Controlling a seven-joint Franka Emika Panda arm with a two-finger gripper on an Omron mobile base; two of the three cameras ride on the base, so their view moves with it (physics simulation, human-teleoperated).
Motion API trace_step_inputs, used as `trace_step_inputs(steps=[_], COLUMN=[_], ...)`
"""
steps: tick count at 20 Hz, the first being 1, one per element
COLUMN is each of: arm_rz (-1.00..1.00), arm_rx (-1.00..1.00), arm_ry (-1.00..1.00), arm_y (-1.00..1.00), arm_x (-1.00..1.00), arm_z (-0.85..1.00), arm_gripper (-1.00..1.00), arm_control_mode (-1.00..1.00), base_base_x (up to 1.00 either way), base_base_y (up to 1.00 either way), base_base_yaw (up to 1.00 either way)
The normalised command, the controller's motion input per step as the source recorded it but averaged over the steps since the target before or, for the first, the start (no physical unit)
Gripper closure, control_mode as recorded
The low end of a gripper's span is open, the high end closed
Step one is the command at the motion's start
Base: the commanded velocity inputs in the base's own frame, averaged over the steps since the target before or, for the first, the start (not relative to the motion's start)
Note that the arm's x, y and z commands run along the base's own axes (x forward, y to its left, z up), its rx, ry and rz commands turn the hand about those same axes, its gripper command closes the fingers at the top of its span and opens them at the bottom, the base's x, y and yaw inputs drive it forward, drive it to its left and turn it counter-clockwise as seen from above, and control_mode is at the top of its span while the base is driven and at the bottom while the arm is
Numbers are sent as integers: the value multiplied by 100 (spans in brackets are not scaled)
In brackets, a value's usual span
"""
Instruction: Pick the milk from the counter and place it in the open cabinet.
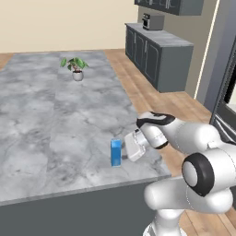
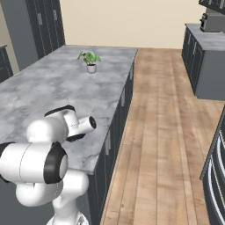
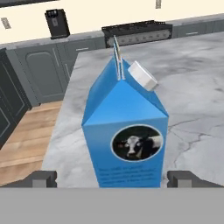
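End effector (image 3: 112, 178): fingers (image 3: 43, 178) spread wide, one tip on either side of the milk (image 3: 124, 131), neither seen touching it; nothing gripped. In the left base view the end effector (image 1: 123, 152) sat low over the near right part of the table, levelled sideways, just beside the carton.

Milk (image 1: 115, 152): blue gabled carton, upright on the table near its front right corner. Round cow emblem on the face turned to the hand camera; white screw cap on the sloped top.

Table (image 1: 41, 133): long grey marbled slab with white veining, dark base below.

Potted plant (image 1: 75, 67): small, green-leaved, in a pale pot, standing at the far end of the table, well apart from the milk; also seen in the right base view (image 2: 90, 61).

Side counter (image 1: 159, 39): dark grey floor-level cupboards along the far wall, right of the table across a wooden floor (image 2: 162, 132), carrying a small dark appliance (image 1: 152, 21).

Wall cabinet (image 1: 170, 5): dark grey, above that side counter; whether its doors were open could not be told.
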Motion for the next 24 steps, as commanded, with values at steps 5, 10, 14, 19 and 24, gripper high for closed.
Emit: trace_step_inputs(steps=[5,10,14,19,24], arm_rz=[0,0,-2,-2,0], arm_rx=[0,0,0,0,0], arm_ry=[0,0,0,0,0], arm_y=[21,9,1,0,0], arm_x=[0,1,6,1,0], arm_z=[0,0,0,0,0], arm_gripper=[-100,-100,-100,-100,100], arm_control_mode=[-100,-100,-100,-100,-100], base_base_x=[0,0,0,0,0], base_base_y=[0,0,0,0,0], base_base_yaw=[0,0,0,0,0])
